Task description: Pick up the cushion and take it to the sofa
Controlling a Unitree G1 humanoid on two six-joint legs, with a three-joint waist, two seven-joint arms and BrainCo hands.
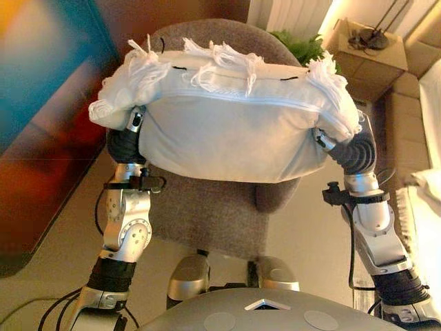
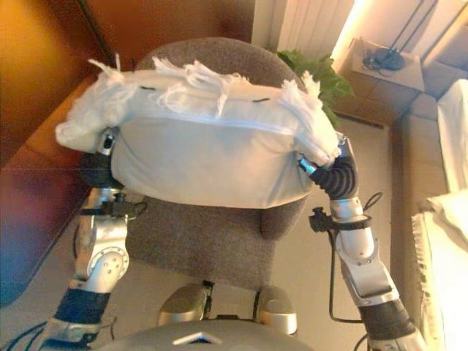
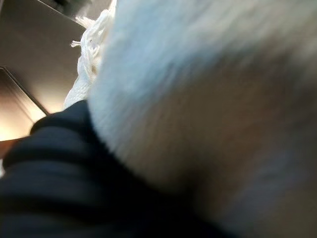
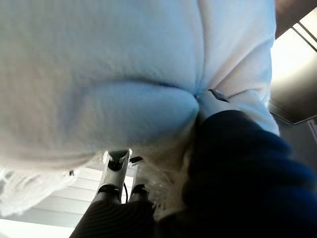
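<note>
A white cushion (image 1: 227, 131) with tassels along its top edge is held up between my two hands, above the seat of a grey armchair (image 1: 213, 214). My left hand (image 1: 127, 141) presses against the cushion's left end and my right hand (image 1: 351, 152) against its right end. Both hands are largely hidden behind the cushion. The left wrist view shows the cushion (image 3: 198, 99) right against the hand's dark cover (image 3: 49, 173). The right wrist view shows the cushion (image 4: 99, 74) bulging against that hand's cover (image 4: 237, 168). A beige sofa (image 2: 424, 161) lies at the right edge.
A wooden side table (image 1: 365, 52) with a lamp base stands at the back right, with a green plant (image 1: 303, 45) beside it. A dark wooden surface (image 1: 41, 172) runs along the left. White cloth (image 1: 427, 186) lies on the sofa.
</note>
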